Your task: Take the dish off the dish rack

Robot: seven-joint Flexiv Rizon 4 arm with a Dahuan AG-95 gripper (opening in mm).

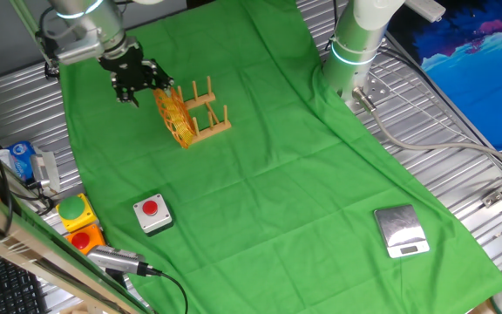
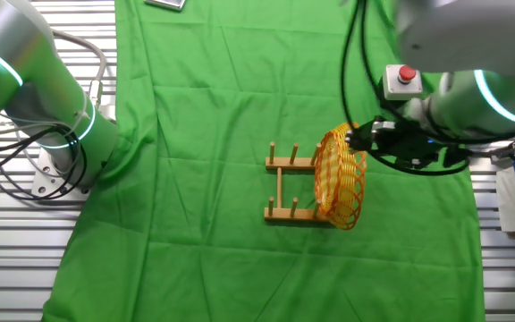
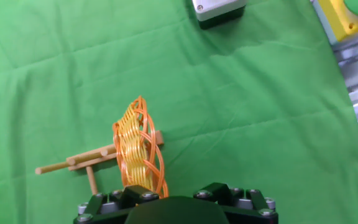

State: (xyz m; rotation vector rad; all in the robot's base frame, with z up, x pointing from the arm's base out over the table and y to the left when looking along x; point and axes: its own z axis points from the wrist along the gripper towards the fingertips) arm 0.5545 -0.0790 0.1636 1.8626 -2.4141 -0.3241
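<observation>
My black claw [image 2: 358, 139] sits at the rim of the yellow woven wicker dish [image 2: 340, 178]; its grip is open. The dish stands on edge at one end of the light-brown wooden pegged rack [image 2: 291, 190].

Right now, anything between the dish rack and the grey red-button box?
Nothing: in one fixed view only bare green cloth lies between the dish rack, dish still standing in it, and the button box.

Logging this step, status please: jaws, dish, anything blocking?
Gripper at dish rim; jaws' state open. Dish upright on edge in dish rack, end slot. Nothing blocking on the cloth nearby.
</observation>
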